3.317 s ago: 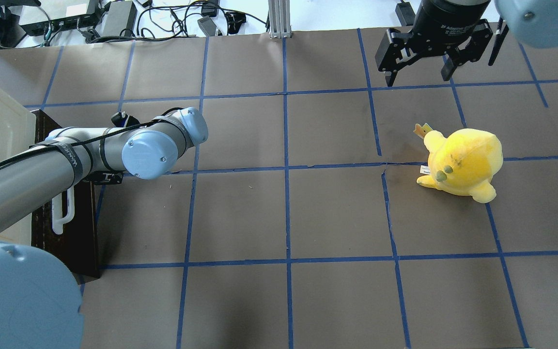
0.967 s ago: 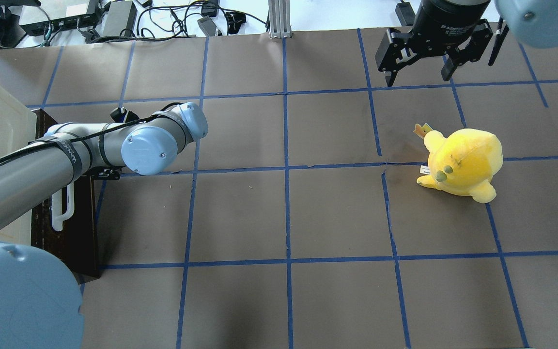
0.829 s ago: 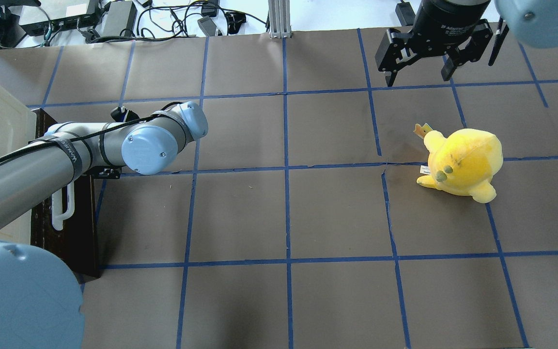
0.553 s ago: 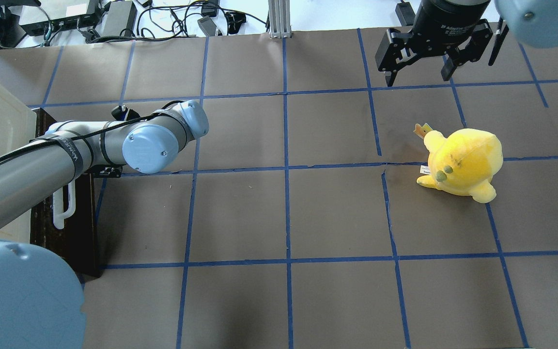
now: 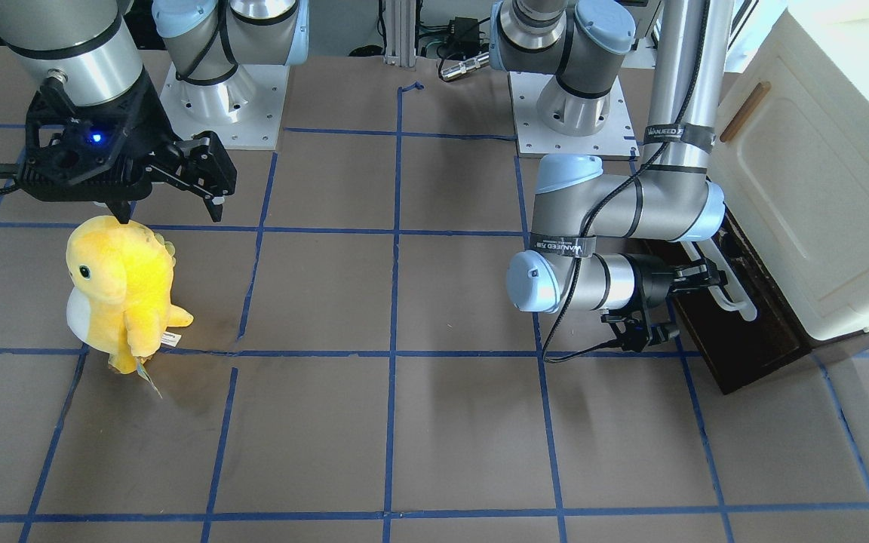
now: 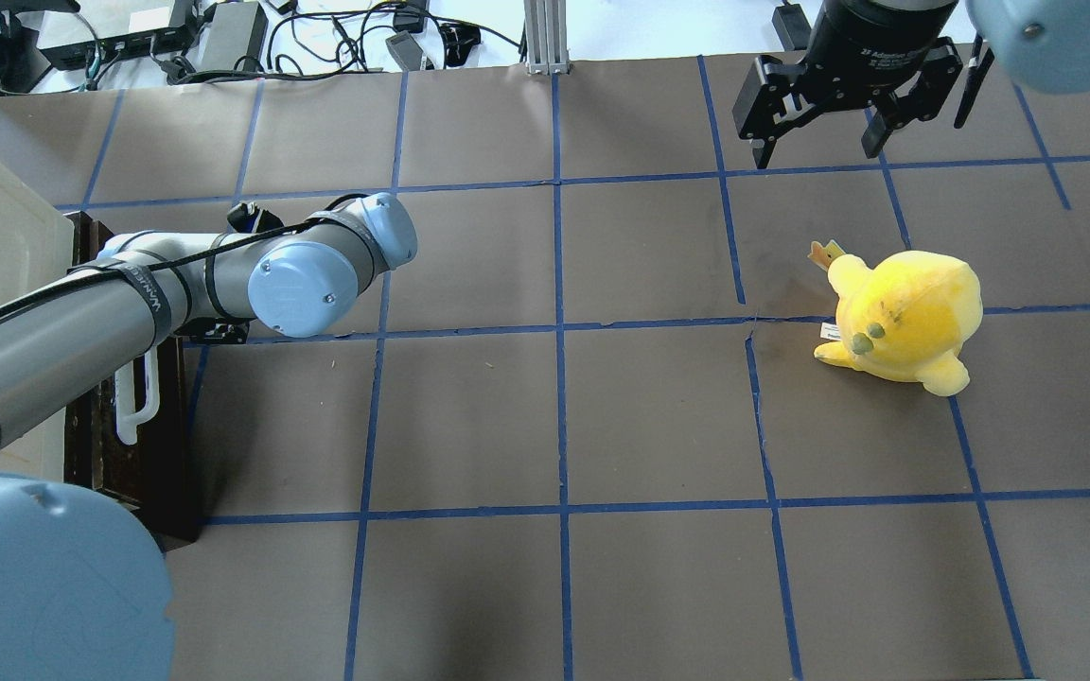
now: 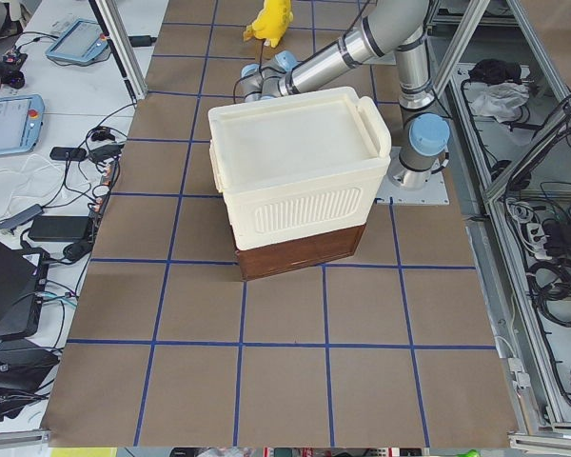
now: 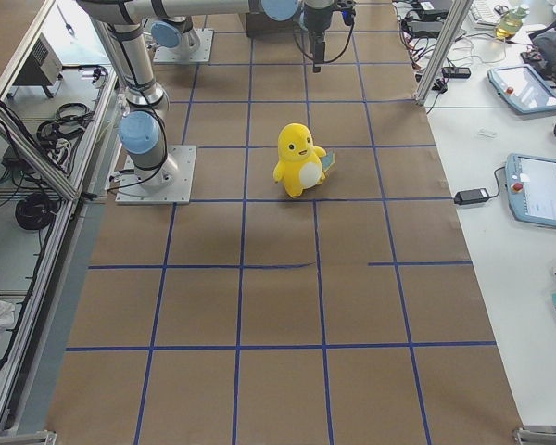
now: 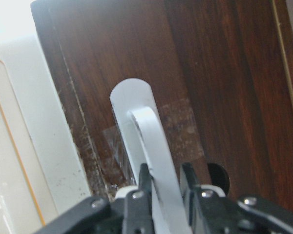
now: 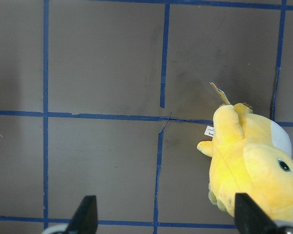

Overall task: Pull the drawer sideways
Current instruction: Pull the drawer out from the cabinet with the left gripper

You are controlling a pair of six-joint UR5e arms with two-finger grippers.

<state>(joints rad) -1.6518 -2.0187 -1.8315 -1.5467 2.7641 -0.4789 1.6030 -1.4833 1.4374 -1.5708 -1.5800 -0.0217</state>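
The drawer [image 5: 744,339] has a dark brown wooden front and a long white bar handle [image 5: 732,296]. It sits under a cream cabinet [image 5: 819,196] at the table's left end and stands slightly pulled out. My left gripper [image 5: 706,285] is shut on the handle. The left wrist view shows its fingers [image 9: 188,178] pinching the white bar [image 9: 144,126] against the brown front [image 9: 210,73]. In the overhead view the drawer front [image 6: 143,463] and handle [image 6: 135,407] show below my left arm. My right gripper [image 6: 817,151] is open and empty, hovering far off at the back right.
A yellow plush toy [image 6: 905,317] stands on the right side, just in front of my right gripper [image 5: 169,213]. The cabinet's panel door has a small brown wooden handle [image 5: 744,111]. Cables and boxes [image 6: 223,38] lie beyond the table's far edge.
My left arm has moved a little to the right with the handle in its grip. The drawer front has slid out slightly with it. The right arm and plush have not moved.
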